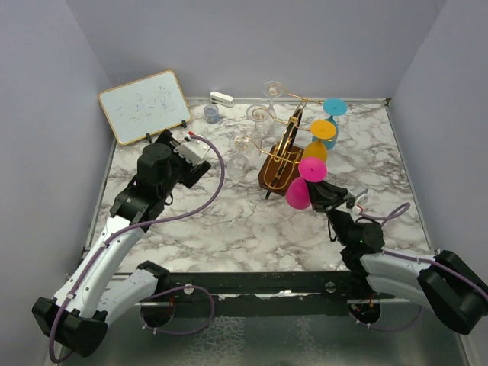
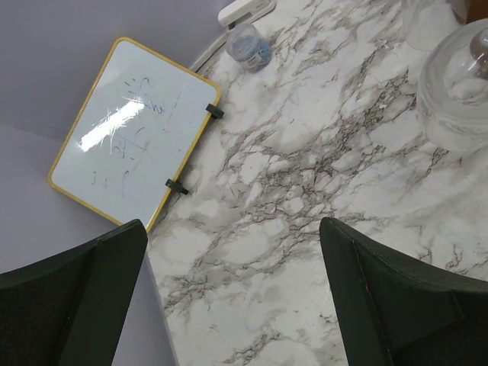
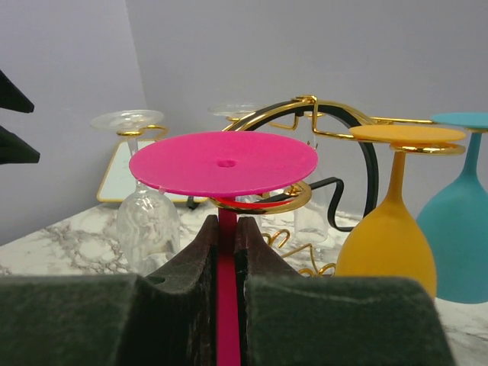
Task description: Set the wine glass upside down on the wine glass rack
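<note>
Inverted pink wine glass (image 3: 223, 162), stem clamped in right claw (image 3: 226, 229), foot over a wine glass rack (image 3: 335, 122) loop; left claw (image 2: 232, 252) wide open, empty, above table (image 2: 305, 191).

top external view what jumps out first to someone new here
Three bright upside-down glasses line the right side of the gold wine glass rack mid-table: pink wine glass, orange glass, teal glass. The right gripper is shut on the pink one's stem. A yellow-framed whiteboard stands at the far left.
</note>
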